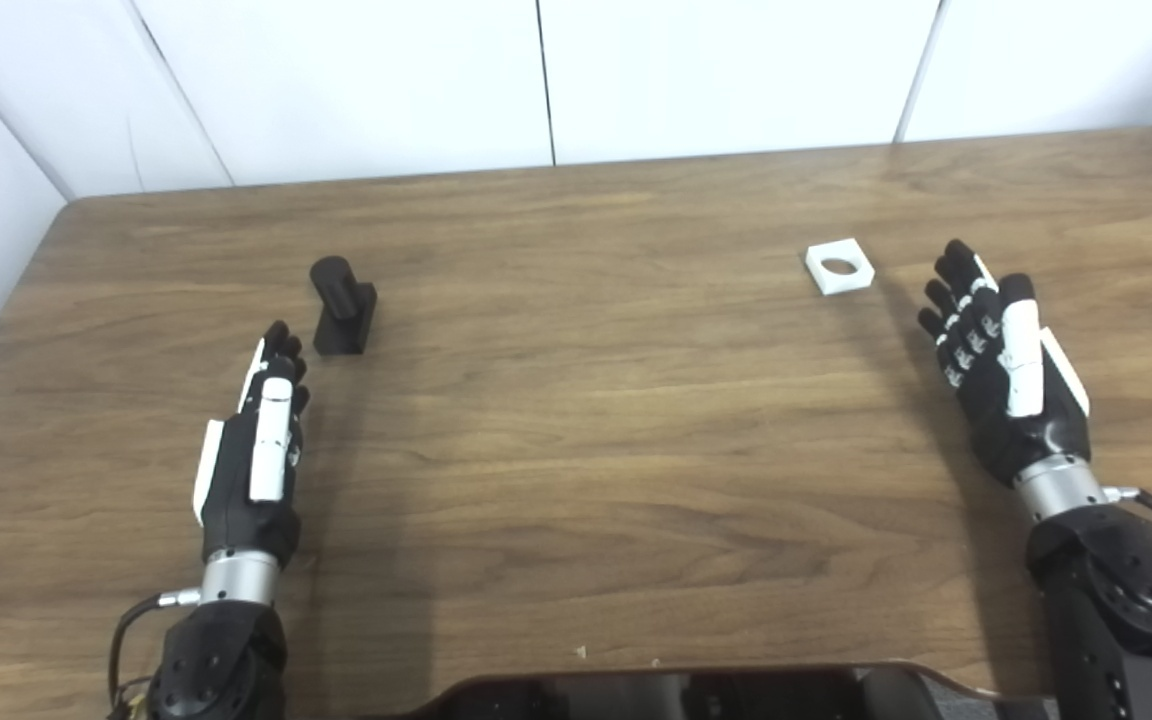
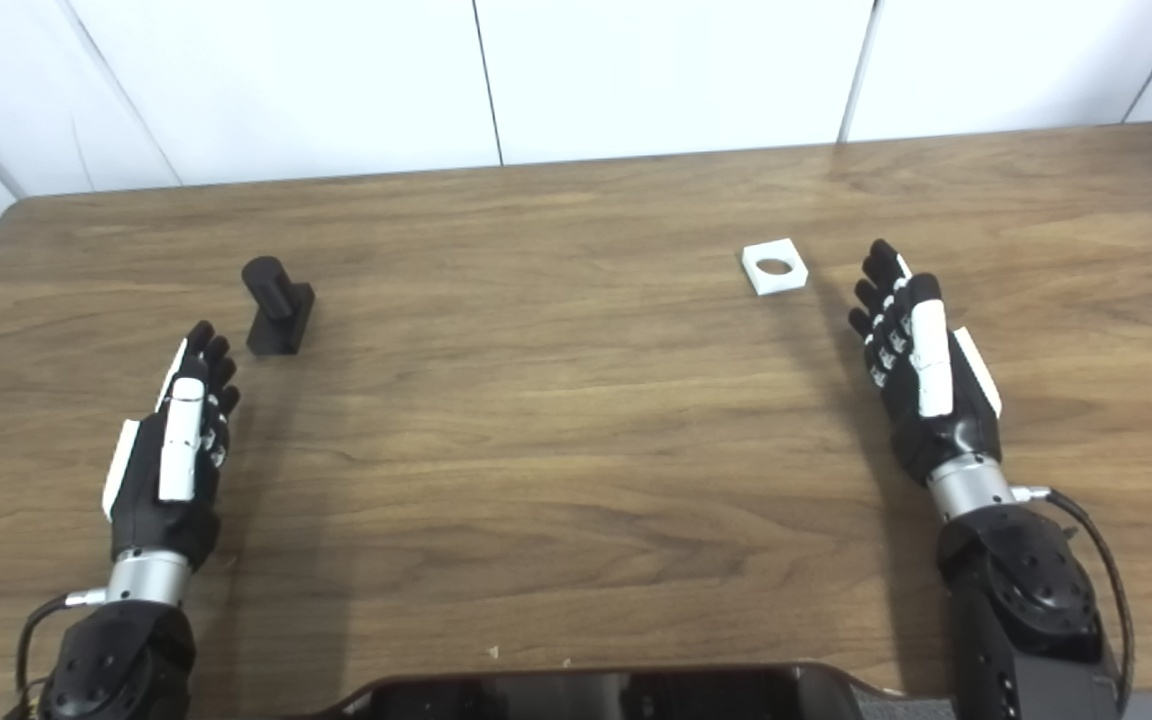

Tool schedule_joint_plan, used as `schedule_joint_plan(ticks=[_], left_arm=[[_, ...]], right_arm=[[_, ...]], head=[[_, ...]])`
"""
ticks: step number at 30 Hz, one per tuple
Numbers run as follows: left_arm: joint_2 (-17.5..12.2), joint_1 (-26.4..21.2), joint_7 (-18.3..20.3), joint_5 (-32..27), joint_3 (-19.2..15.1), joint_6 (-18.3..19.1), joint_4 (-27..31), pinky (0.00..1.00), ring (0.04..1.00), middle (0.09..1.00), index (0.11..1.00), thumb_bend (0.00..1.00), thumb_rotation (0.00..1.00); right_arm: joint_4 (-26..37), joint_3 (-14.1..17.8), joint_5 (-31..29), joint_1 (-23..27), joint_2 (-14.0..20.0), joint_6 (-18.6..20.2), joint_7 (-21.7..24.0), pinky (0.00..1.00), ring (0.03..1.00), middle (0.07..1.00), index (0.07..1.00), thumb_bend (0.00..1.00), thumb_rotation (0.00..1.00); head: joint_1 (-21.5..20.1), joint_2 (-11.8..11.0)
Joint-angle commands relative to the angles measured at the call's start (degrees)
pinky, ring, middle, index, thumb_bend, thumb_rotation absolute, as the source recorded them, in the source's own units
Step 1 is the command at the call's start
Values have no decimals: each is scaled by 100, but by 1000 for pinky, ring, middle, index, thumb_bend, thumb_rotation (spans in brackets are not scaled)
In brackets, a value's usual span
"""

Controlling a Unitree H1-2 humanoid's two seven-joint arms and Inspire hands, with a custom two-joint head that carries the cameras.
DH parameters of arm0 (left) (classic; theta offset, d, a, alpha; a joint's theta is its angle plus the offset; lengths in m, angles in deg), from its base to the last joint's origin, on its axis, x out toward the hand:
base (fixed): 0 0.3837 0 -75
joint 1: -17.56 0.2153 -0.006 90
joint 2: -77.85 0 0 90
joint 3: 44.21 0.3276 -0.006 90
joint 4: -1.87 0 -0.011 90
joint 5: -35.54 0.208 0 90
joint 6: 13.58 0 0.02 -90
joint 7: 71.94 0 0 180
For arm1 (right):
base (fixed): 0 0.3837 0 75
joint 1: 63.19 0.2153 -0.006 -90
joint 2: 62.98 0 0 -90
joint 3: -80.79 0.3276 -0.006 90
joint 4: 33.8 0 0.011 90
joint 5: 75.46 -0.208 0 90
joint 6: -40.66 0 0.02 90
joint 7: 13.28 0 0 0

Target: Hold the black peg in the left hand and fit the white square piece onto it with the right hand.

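bright even light, soft shadows on the table [image 1: 576,420], slight blur.

We see both head cams looking down and forward over the table [image 1: 576,480] from its near edge; right eye sits slightly rightward. Views overlap almost fully.

Upright black peg [image 1: 343,305], flat white square piece [image 1: 839,266]

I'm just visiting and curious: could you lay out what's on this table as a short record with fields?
surface: wooden table
black peg: upright on its base, left side, untouched
white square piece: flat, round hole facing up, right side, untouched
left hand: open, just short of the peg
right hand: open, beside the white piece, apart from it
task stage: nothing grasped yet
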Motion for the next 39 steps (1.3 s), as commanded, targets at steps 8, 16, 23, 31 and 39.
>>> schedule_joint_plan(ticks=[8,16,23,31,39], left_arm=[[-43,-95,-113,302,47,-169,169,1000,1000,1000,1000,472,972],[-88,-138,-432,1296,191,-13,297,1000,1000,1000,994,583,837],[-106,-313,-786,3314,547,736,598,984,999,998,955,612,681],[-103,-685,-1135,4962,883,1162,341,998,1000,953,895,746,460],[-292,-1082,-1194,6122,1146,1444,-256,1000,1000,964,830,813,461]], right_arm=[[194,-7,7,112,78,-230,36,1000,1000,1000,981,630,1000],[147,-5,-36,116,59,-280,62,1000,1000,1000,976,619,1000],[62,-3,-21,100,-3,-341,26,1000,1000,1000,967,640,1000],[32,5,-10,76,-59,-350,-22,1000,1000,1000,957,631,1000],[22,3,-26,53,-93,-349,-48,1000,1000,990,944,643,1000]], head=[[48,-35],[87,-51],[132,-96],[161,-174],[142,-256]])
